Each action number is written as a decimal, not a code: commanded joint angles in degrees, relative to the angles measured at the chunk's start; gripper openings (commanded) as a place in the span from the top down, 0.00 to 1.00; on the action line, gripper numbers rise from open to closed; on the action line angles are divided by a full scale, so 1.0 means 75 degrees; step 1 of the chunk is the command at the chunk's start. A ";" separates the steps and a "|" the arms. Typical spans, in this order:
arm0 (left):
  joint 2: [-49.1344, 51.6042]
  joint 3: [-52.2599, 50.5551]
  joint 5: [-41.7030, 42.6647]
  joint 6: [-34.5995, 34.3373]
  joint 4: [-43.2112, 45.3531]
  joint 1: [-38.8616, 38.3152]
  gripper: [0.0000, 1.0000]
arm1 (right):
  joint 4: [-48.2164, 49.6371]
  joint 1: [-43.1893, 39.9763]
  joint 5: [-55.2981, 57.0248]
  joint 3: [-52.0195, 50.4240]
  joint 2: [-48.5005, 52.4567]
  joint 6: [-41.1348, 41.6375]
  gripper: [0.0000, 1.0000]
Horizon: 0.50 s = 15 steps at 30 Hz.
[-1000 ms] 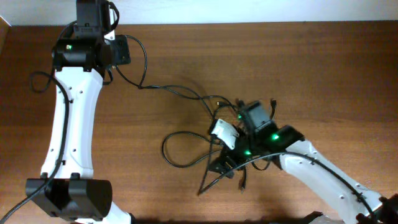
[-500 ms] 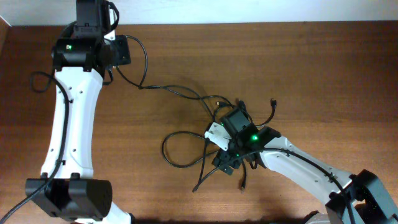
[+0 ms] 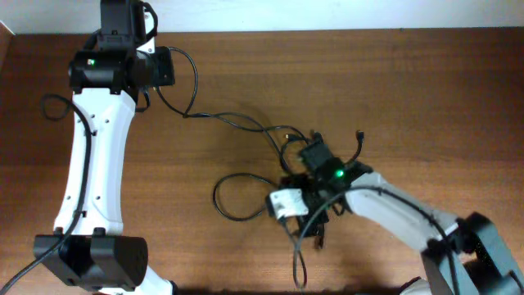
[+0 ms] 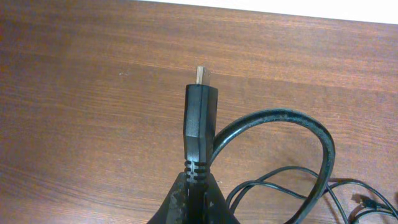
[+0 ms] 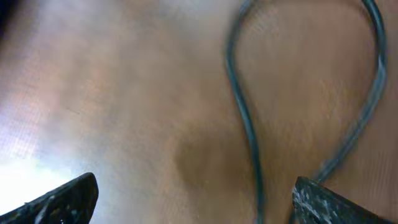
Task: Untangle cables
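Pinching a plug (image 4: 200,121), left tool (image 4: 194,190); right tool (image 5: 196,202) wide above cable loop (image 5: 247,134).

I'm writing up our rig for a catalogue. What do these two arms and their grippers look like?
The left arm and right arm have white link shells with black joint housings, each showing a small green light. Thick black cords run along them. Gripper fingers are black.

Right wrist view blurred; cable loop (image 5: 248,124) cut off at top.

R hand (image 5: 196,200) lowered, loose cable strand (image 3: 295,258) now trails straight down, not lower-left
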 commanded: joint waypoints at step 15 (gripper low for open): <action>-0.0172 0.0119 0.0114 0.0149 0.0006 0.0041 1.00 | 0.0458 -0.0970 0.0294 0.0175 0.0498 0.2401 0.01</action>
